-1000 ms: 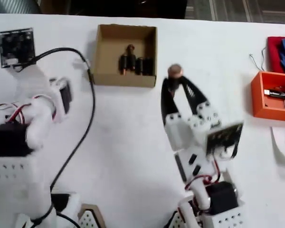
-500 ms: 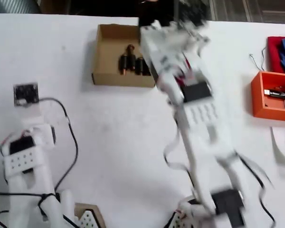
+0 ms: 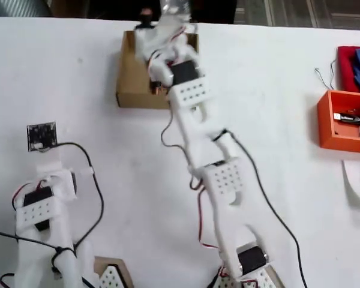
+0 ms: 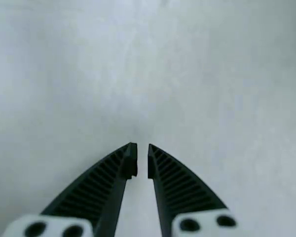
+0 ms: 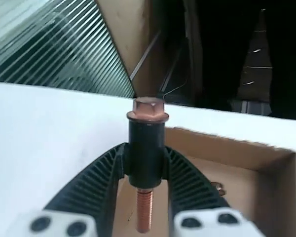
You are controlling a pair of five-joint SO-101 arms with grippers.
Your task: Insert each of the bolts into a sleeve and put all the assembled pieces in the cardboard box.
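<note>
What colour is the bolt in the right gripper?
The bolt is copper, inside a black sleeve; the right wrist view shows it best.

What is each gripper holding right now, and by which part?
The right gripper clamps the bolt by its black sleeve, at the cardboard box. The left gripper holds nothing.

The bolt (image 5: 148, 109) is copper-coloured metal with a soft shine and a rough thread. Its sleeve (image 5: 146, 160) looks black and matt. The right gripper (image 5: 146, 147) is matt black plastic with ribs. The cardboard box (image 5: 246, 168) is dull brown paperboard. The table (image 4: 138, 64) is white and smooth.
</note>
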